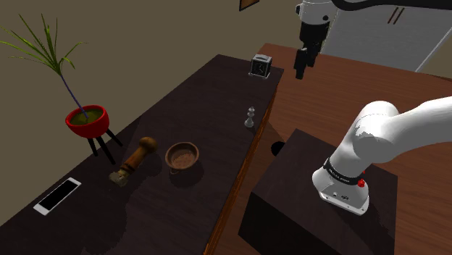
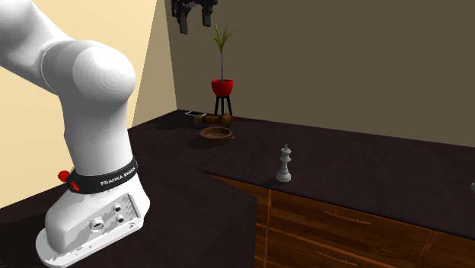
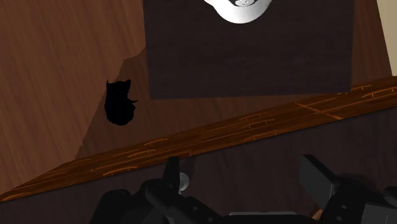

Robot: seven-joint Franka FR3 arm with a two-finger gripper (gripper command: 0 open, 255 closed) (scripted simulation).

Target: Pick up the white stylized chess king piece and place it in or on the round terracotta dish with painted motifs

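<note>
Nearest, in the shoulder view's lower right, a dark box stand [image 1: 319, 210] carries the white arm [image 1: 377, 138], which bends up and out of the frame's right edge. Left of the stand, a long dark counter [image 1: 210, 101] runs from lower left to upper centre.

At the counter's lower left end lies a white phone [image 1: 57, 195]. Just beyond it, a wooden tool [image 1: 135, 161] lies on its side. To the tool's right, near but not touching, sits the round brown dish [image 1: 182, 156].

Further up the frame, at the counter's right edge, the pale chess king [image 1: 250, 117] stands upright and alone, well apart from the dish. In the second exterior view the king [image 2: 284, 164] stands at mid-frame with the dish [image 2: 216, 133] behind it to the left.

On the left side of the shoulder view, a spiky plant in a red pot [image 1: 87, 119] stands on dark legs. At the counter's far end sits a small dark clock [image 1: 261, 66].

Farthest, at top centre, the black gripper [image 1: 300, 72] hangs in the air, well above and apart from the king. In the wrist view the gripper [image 3: 240, 167] has its fingers [image 3: 318, 178] spread wide, with nothing between them.
</note>
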